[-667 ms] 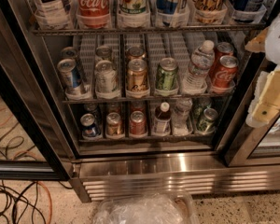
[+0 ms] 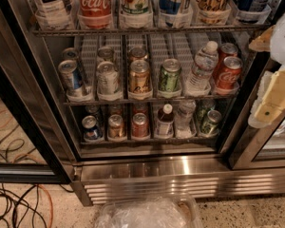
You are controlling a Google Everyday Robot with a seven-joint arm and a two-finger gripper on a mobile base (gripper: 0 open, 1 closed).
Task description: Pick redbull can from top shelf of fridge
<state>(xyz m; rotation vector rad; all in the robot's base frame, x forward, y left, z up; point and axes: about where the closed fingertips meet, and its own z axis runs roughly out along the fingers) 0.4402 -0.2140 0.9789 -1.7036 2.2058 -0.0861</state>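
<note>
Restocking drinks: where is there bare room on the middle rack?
There is a bare lane behind the green can, between the gold cans and the water bottle. The front row is crowded throughout. The pincer hangs at the view's right edge.

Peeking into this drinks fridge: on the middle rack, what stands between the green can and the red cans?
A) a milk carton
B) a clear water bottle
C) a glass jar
B: a clear water bottle with a white cap stands on the middle rack between the green can and the red cans. The gripper hangs at the right edge of the view, off to the side of the racks.
</note>
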